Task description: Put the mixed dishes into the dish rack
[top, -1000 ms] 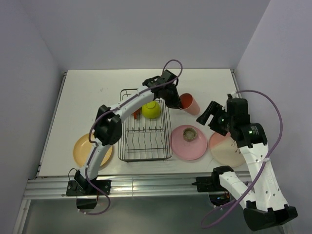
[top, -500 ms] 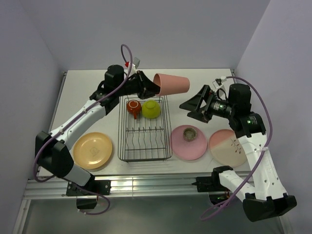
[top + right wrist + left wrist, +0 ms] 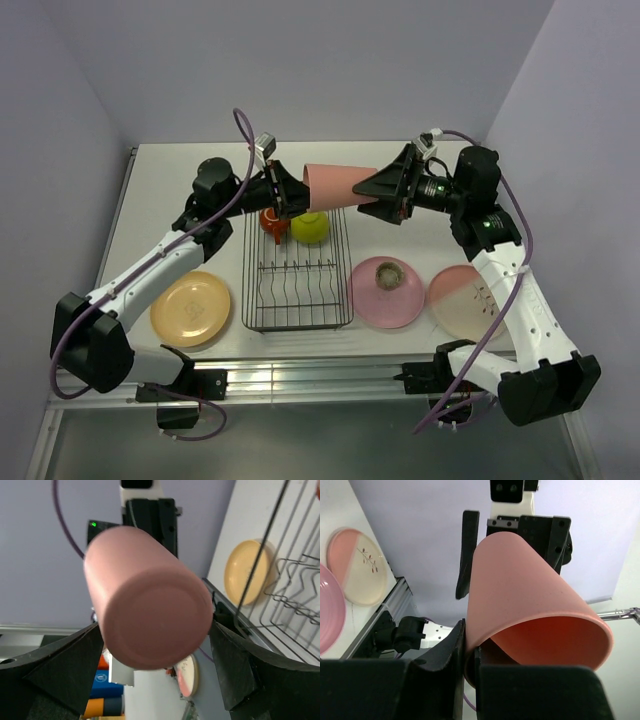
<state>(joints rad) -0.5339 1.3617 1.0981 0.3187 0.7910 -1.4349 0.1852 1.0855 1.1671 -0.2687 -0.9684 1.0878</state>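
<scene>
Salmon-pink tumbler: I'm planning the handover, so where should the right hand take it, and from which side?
I'd take the tumbler by its side wall near the closed base, coming end-on from the right. It lies level in the air, the left hand pinches its rim, and the base points at the open right hand.

rack (image 3: 298, 292) near end apparently free; cup (image 3: 272, 220) and bowl (image 3: 311, 227) at back

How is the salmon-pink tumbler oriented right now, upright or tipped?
Tipped: the tumbler lies horizontal in mid-air, rim pinched by the left gripper, base between the right gripper's open jaws.
</scene>
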